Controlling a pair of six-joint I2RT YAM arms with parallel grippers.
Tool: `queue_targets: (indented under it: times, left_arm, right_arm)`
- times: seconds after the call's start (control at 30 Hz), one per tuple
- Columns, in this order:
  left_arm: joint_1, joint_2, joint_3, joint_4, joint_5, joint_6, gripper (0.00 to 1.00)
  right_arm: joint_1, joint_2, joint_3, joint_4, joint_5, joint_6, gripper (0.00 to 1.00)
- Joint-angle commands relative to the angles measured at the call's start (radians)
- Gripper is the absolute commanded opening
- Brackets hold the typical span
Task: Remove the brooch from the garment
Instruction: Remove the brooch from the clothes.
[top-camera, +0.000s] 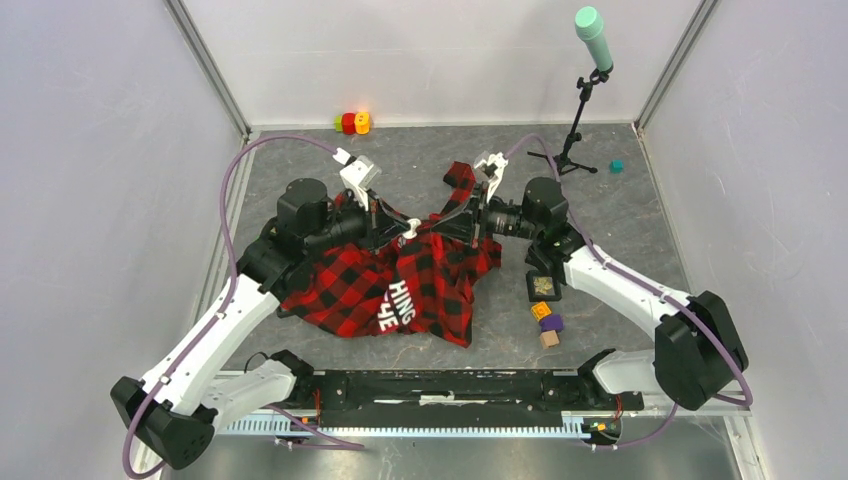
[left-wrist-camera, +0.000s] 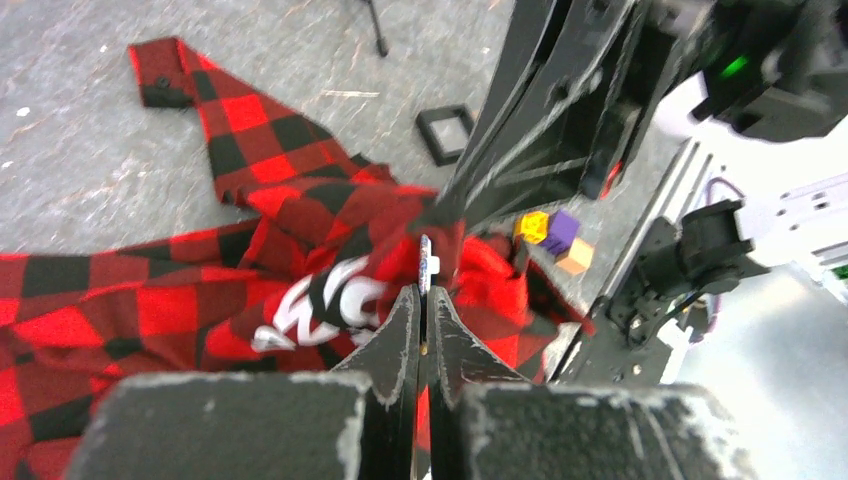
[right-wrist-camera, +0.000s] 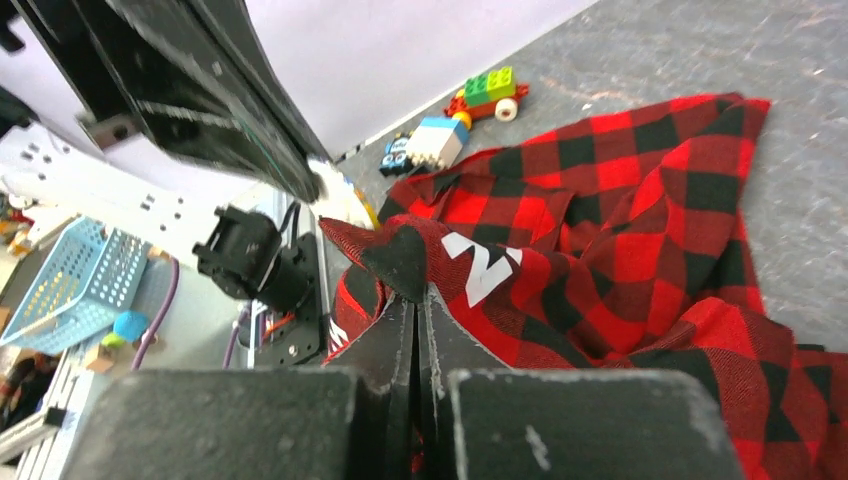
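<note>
On the grey table (top-camera: 620, 220) a red-and-black checked flannel garment (top-camera: 345, 290) with white block letters is seen crumpled at the centre. One fold is raised and pinched by the right gripper (right-wrist-camera: 418, 295). A thin white brooch (left-wrist-camera: 425, 262), against that fold, is nipped by the left gripper (left-wrist-camera: 423, 298).

– How is the light?
– Bright and even from above in the overhead view, with only soft shadows under the arms and around the garment (top-camera: 420, 290).
– And the wrist views?
– Both are soft. The left gripper (left-wrist-camera: 424, 292) looms grainy and out of focus, the brooch (left-wrist-camera: 425, 265) at its tips is a pale smear, and the right edge burns out white. The right gripper (right-wrist-camera: 418, 292) is blurred too, and the left arm (right-wrist-camera: 180, 90) is a dark streak.
</note>
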Motion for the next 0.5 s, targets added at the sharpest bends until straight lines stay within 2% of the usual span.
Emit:
queue_targets:
  times: [0.0, 0.1, 0.2, 0.23, 0.33, 0.47]
  left_arm:
    - [0.002, 0.04, 0.092, -0.229, -0.078, 0.162, 0.02]
    - [0.002, 0.074, 0.126, -0.333, -0.135, 0.204, 0.02]
    - [0.002, 0.061, 0.125, -0.352, -0.194, 0.195, 0.02]
    - [0.003, 0.056, 0.127, -0.35, -0.208, 0.187, 0.02]
    - [0.008, 0.051, 0.137, -0.343, -0.178, 0.153, 0.02]
    - [0.033, 0.058, 0.127, -0.274, -0.031, 0.069, 0.02]
  right_arm:
    - [-0.041, 0.009, 0.085, 0.08, 0.03, 0.054, 0.0]
    - [-0.053, 0.011, 0.096, 0.074, 0.046, 0.046, 0.0]
    - [-0.068, 0.009, 0.095, 0.014, 0.068, -0.007, 0.04]
    - [-0.075, 0.007, 0.095, -0.015, 0.085, -0.03, 0.09]
    - [-0.085, -0.005, 0.082, -0.09, 0.161, -0.097, 0.34]
    - [-0.085, -0.047, 0.044, -0.147, 0.225, -0.175, 0.75]
